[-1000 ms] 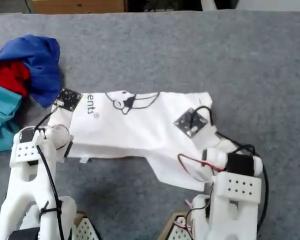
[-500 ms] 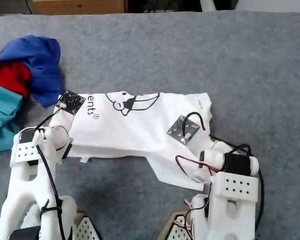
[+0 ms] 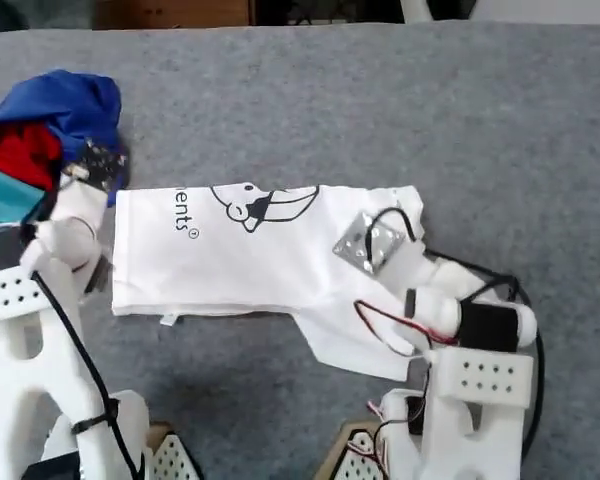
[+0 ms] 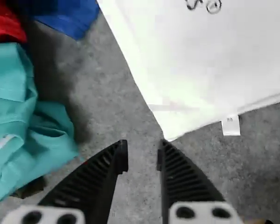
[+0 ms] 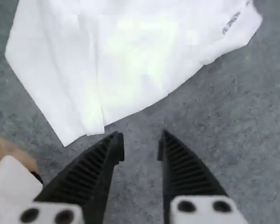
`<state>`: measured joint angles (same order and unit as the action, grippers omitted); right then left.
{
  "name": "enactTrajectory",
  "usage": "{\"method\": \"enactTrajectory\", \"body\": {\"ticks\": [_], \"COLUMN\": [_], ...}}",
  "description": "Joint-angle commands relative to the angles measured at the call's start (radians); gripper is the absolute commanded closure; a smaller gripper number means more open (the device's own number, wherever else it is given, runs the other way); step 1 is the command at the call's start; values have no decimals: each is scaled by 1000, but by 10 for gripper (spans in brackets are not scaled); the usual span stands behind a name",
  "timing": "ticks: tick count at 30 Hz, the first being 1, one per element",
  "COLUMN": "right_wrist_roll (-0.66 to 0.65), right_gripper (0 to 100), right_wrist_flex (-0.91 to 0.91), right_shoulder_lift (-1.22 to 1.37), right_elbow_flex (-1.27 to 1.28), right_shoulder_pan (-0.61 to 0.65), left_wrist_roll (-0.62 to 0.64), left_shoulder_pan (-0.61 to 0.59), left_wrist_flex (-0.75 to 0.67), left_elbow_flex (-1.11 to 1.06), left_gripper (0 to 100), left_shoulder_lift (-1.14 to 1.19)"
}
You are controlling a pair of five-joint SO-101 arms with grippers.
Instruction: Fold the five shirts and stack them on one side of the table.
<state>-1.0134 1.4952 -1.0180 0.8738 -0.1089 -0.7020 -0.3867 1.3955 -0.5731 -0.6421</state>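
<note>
A white shirt (image 3: pixel 250 260) with a black print lies partly folded in the middle of the grey table, its lower right flap sticking out toward the front. My left gripper (image 4: pixel 141 148) hovers open over bare table just off the white shirt's (image 4: pixel 214 60) front left corner, with nothing between its fingers. The left arm (image 3: pixel 70 235) stands at that shirt's left edge. My right gripper (image 5: pixel 140 140) is open and empty above the table beside the white shirt's (image 5: pixel 121 56) edge. The right arm (image 3: pixel 420 270) reaches over the shirt's right part.
A heap of shirts sits at the table's left edge: blue (image 3: pixel 70 110), red (image 3: pixel 15 150) and teal (image 3: pixel 5 200). The teal shirt (image 4: pixel 23 121) lies close to my left gripper. Bare grey table (image 3: pixel 380 100) stretches across the far side and the right.
The left arm has swung left off the white shirt's left edge, toward the heap, and that edge now lies flat and uncovered. The right arm's wrist has shifted only slightly.
</note>
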Motion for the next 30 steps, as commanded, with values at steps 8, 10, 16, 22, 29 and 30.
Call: {"method": "enactTrajectory", "body": {"ticks": [8,10,16,22,29,30], "right_wrist_roll": [334,365,376,376,356,339], "right_gripper": [985,985,985,985,985,985], "right_wrist_flex": [-282,-342,-399,-351,-295,-287], "right_shoulder_lift": [499,605,783,766,639,619], "right_elbow_flex": [-160,-173,-193,-136,33,59], "right_shoulder_pan": [371,397,414,451,598,614], "left_wrist_roll": [330,384,497,511,505,505], "left_shoulder_pan": [128,140,142,140,133,133], "left_wrist_flex": [-443,-483,-497,-493,-491,-491], "left_elbow_flex": [-96,-113,-120,-122,-122,-122], "left_gripper": [971,971,971,971,971,971], "left_shoulder_lift": [181,232,333,388,397,397]}}
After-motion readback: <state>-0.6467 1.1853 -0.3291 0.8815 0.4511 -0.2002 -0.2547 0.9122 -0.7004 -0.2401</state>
